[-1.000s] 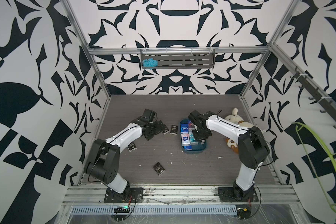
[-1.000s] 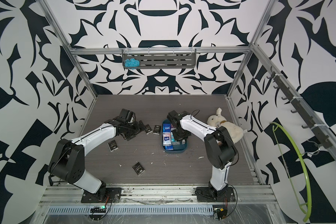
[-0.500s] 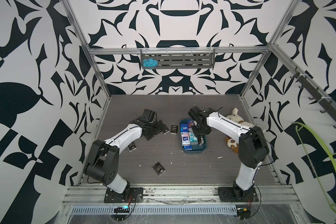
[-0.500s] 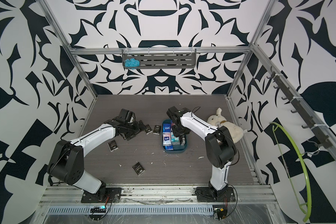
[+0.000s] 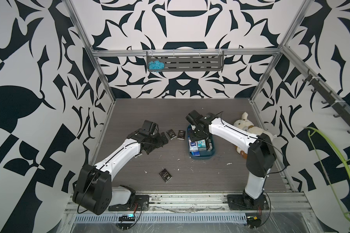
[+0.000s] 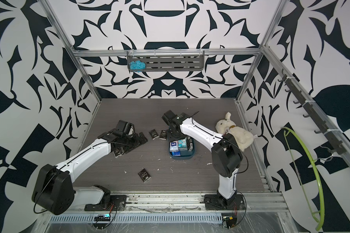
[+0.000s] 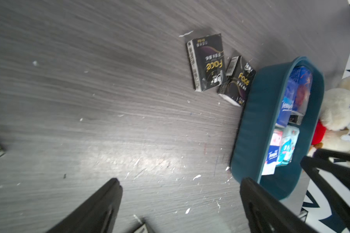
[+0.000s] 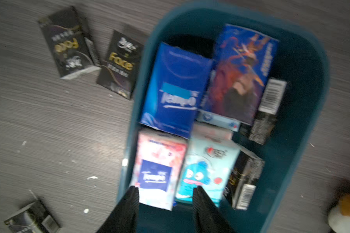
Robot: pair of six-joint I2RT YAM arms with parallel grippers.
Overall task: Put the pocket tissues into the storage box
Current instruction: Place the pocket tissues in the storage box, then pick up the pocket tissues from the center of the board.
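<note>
Reaching with the left fingers (image 7: 97, 207), wide apart and empty, for the two black pocket tissues (image 7: 207, 62) lying on the bench (image 7: 89, 100) just beside the storage box (image 7: 255, 125) could shove the box or strike the right fingers (image 8: 125, 211), apart and empty above it.

1. A cream plush dog (image 5: 245, 126) lies on the grey wood-grain table (image 5: 170, 113), close to its right edge.
2. Small white scraps (image 5: 228, 163) dot the table in front of the dog.
3. A grey slotted shelf (image 5: 192, 64) hangs on the back wall, well behind the dog, with a blue yarn tangle (image 5: 155, 65) at its left end.
4. To the dog's right, a hook rail (image 5: 331, 101) runs along the side wall, above a green hoop (image 6: 320, 193).
</note>
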